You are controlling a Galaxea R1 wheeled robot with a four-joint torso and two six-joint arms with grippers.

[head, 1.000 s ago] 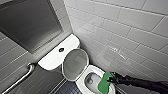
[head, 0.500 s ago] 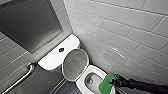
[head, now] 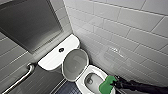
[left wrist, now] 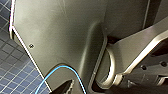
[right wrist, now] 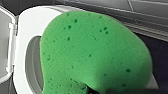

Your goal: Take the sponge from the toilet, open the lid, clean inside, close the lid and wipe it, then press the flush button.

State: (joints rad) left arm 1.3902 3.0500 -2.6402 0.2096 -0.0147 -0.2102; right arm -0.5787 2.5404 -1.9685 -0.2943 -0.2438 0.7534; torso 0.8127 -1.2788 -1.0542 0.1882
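In the head view, the lid (head: 75, 63) is seen raised, its greyish inner face turned forward and its back leaning against the white tank top (head: 51, 61). The flush button (head: 60, 49) sits in the middle of that top. The bright green sponge (head: 107, 85) is held by the right pincer (head: 115, 84), which is closed on the sponge's outer end. The sponge is poised over the right-hand rim of the toilet bowl (head: 87, 75), with most of its body projecting beyond the pincer toward the bowl's opening. A grab rail (head: 22, 77) is fixed to the wall, well apart from the work.

The step in hand is judged to be the cleaning inside. It is best done with the free end of the sponge lowered past the seat and swept round the inner wall under light pressure, so that the soft sponge is bent but not pulled from the grip. The raised lid should be kept clear of the arm.

In the left wrist view, the robot's own dark casing and a blue cable (left wrist: 60, 72) are shown above dark floor tiles (left wrist: 10, 75). The left pincer (left wrist: 67, 87) is glimpsed only in part, and it cannot be told whether it is open or closed.

In the right wrist view, the sponge (right wrist: 95, 52) is shown close, lying over the white seat (right wrist: 27, 30). The bowl's opening is seen beside it and the lid (right wrist: 3, 42) beyond.
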